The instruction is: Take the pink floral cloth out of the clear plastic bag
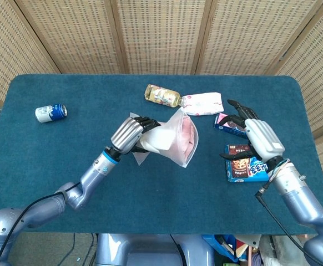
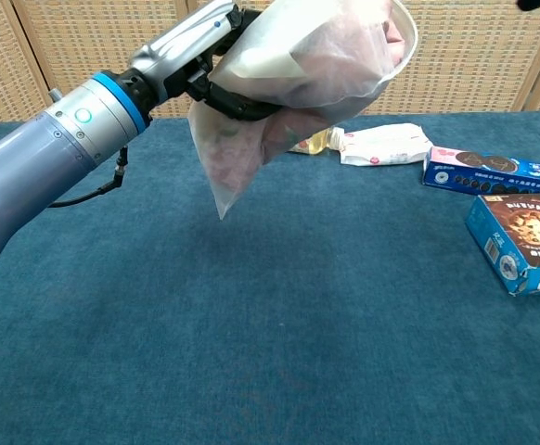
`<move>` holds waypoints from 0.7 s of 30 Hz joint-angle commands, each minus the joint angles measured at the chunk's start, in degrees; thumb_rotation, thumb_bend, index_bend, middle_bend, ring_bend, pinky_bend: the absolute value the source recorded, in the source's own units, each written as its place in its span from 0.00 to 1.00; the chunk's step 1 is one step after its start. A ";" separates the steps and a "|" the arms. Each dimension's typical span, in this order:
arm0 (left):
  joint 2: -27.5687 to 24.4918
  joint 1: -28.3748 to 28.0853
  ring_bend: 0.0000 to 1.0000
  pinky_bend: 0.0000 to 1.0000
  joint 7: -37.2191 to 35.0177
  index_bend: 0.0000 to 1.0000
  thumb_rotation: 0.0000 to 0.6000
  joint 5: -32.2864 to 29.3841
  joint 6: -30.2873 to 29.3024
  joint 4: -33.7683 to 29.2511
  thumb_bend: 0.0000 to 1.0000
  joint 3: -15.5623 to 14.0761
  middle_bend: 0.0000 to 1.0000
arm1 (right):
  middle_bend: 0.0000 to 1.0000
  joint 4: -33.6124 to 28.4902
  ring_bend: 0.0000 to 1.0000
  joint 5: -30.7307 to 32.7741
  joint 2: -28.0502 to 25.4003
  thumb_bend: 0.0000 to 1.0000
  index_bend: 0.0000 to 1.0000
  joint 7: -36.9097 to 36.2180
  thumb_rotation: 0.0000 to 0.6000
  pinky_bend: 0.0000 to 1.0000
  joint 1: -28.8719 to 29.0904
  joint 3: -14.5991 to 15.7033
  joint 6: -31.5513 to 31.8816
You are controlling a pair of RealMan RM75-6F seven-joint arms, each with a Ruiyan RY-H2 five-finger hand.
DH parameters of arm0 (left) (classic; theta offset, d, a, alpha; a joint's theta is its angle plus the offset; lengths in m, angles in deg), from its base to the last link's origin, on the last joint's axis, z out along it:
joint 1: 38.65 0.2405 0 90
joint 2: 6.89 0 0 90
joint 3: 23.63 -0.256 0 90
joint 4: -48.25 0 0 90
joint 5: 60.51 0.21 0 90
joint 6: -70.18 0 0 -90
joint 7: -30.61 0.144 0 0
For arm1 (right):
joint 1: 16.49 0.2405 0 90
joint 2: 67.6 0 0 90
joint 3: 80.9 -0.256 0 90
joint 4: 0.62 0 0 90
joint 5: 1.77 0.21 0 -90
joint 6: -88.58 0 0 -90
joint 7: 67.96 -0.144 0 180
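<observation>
Holding the clear plastic bag [image 1: 170,139] aloft in left hand [image 1: 129,134], mouth facing empty, spread right hand [image 1: 257,138]; pink floral cloth [image 1: 187,138] inside looks light, limp — pinch its exposed edge.

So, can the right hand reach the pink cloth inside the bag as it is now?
Probably yes. The left hand holds the clear plastic bag up off the table with its mouth turned toward the right hand, which is open. The pink floral cloth shows at the opening and nothing lies between them.
</observation>
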 commanded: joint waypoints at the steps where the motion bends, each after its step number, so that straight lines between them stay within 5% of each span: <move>1: -0.02 -0.40 0.45 0.55 0.15 0.42 1.00 -0.06 -0.06 -0.25 0.32 0.07 0.48 | 0.03 -1.68 0.00 2.87 0.93 0.14 0.35 0.52 1.00 0.00 1.57 -0.77 -0.78; 21: -1.31 -1.69 0.45 0.55 -0.46 0.42 1.00 -0.26 -1.26 -2.79 0.32 0.36 0.48 | 0.03 -4.96 0.00 8.02 -1.85 0.14 0.36 -1.67 1.00 0.00 2.62 -2.89 -1.32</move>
